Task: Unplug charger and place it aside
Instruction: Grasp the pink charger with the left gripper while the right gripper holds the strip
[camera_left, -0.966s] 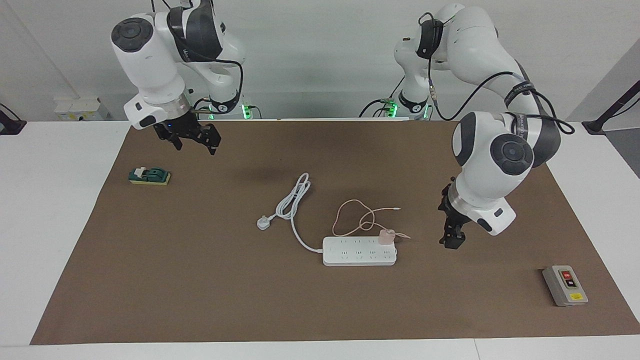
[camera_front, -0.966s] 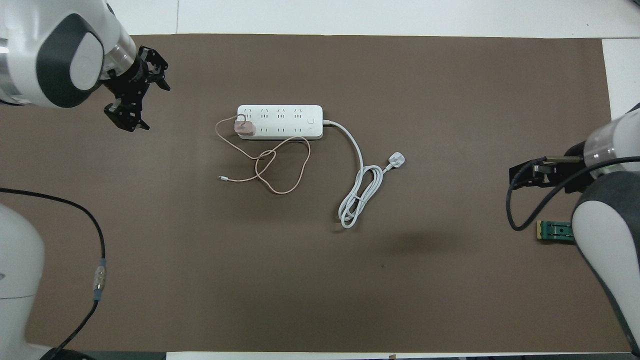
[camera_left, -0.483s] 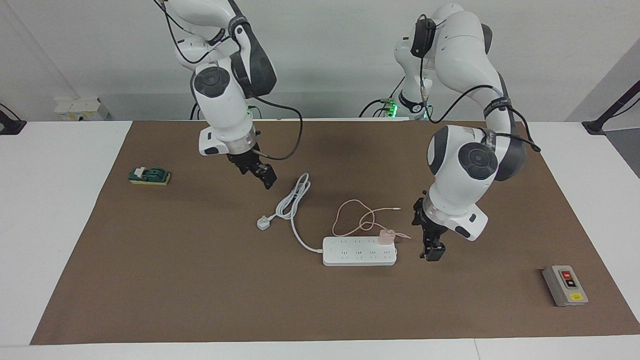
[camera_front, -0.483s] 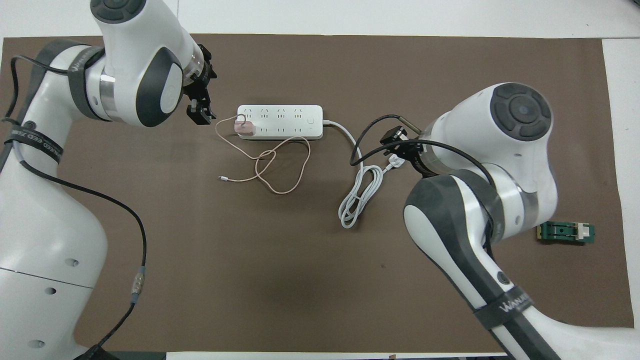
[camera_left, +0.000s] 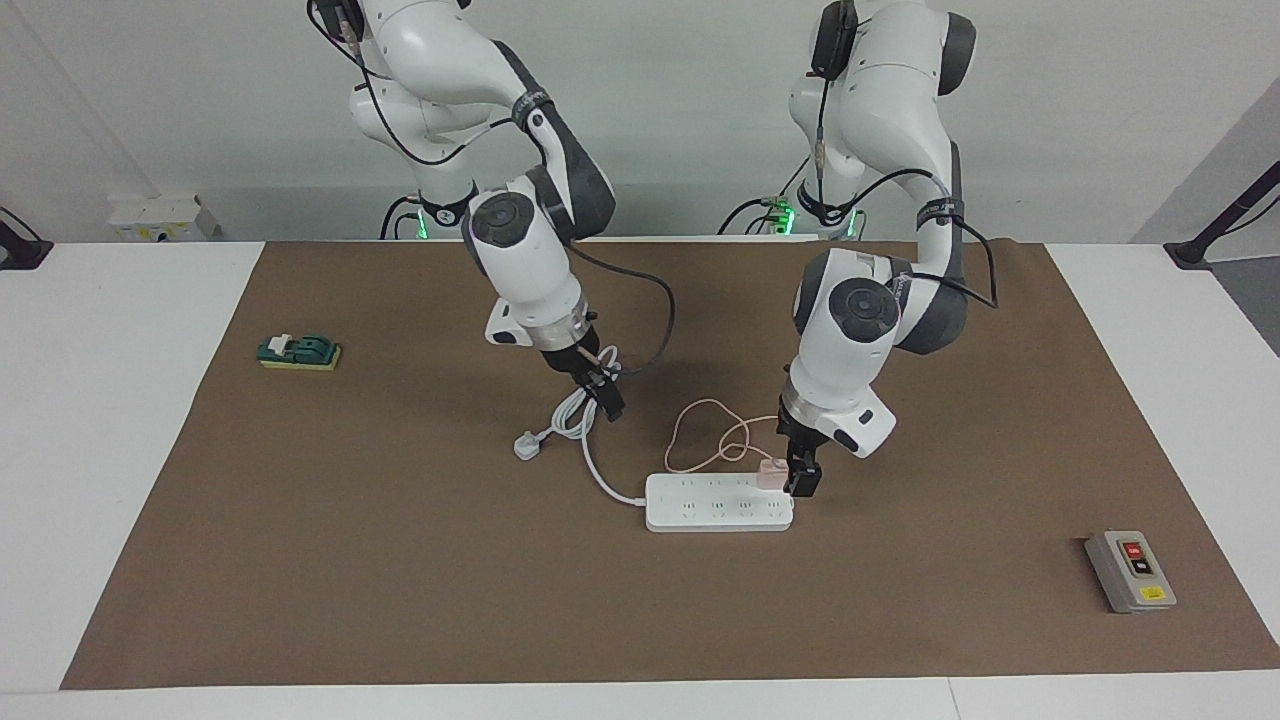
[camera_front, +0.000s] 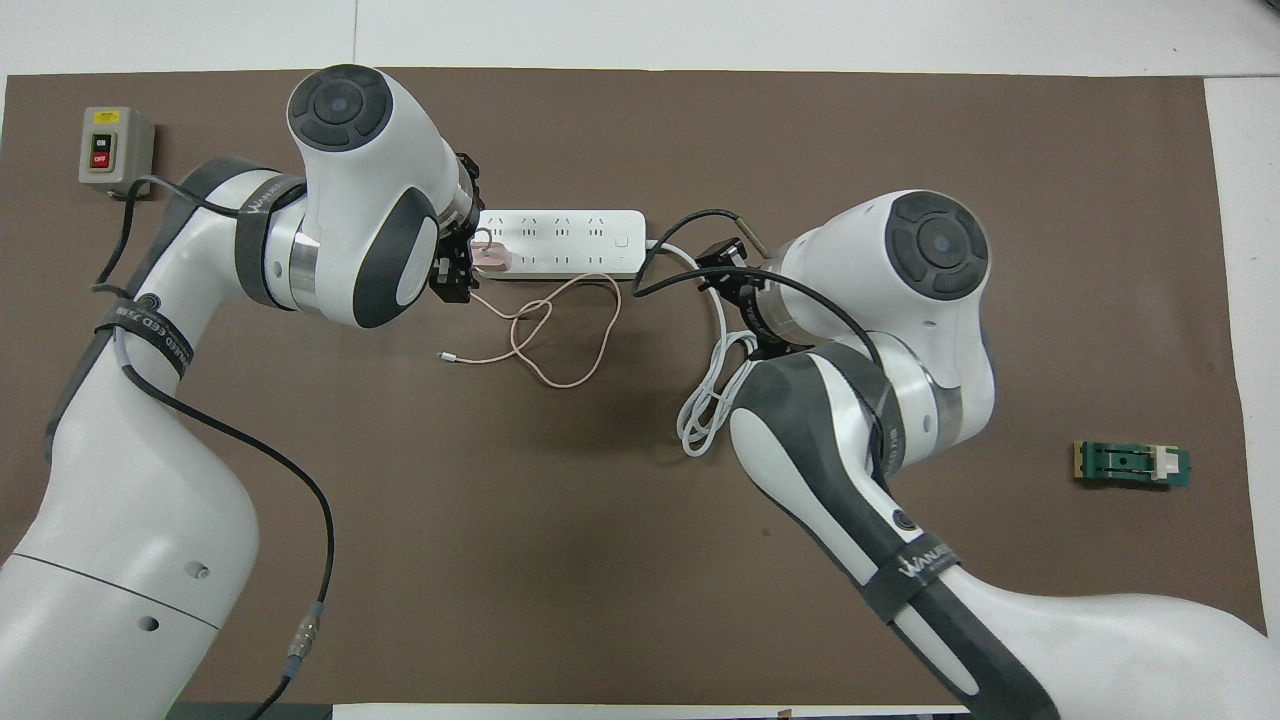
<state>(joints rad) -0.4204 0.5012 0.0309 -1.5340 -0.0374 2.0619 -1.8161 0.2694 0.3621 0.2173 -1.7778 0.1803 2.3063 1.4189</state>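
I have swung both arms in from the ends of the tabletop toward its middle during the last second. The left arm moved a short way over the brown mat, and its left gripper now sits just beside the charger, at the end of the power strip toward the left arm's end of the tabletop. Its fingers are apart, but I cannot tell whether they touch the pink cube yet.

The right arm came from near the green switch block, and its right gripper hangs over the coiled white cord of the strip, close to the strip's cord end. Its finger spread I cannot read.

The charger itself has not shifted: it sits plugged into the strip, its thin pink cable looped on the mat nearer to the robots. The grey button box lies well apart.

My reading is that the approach is nearly done and the pull has not begun. The right gripper looks placed to hold the strip down.
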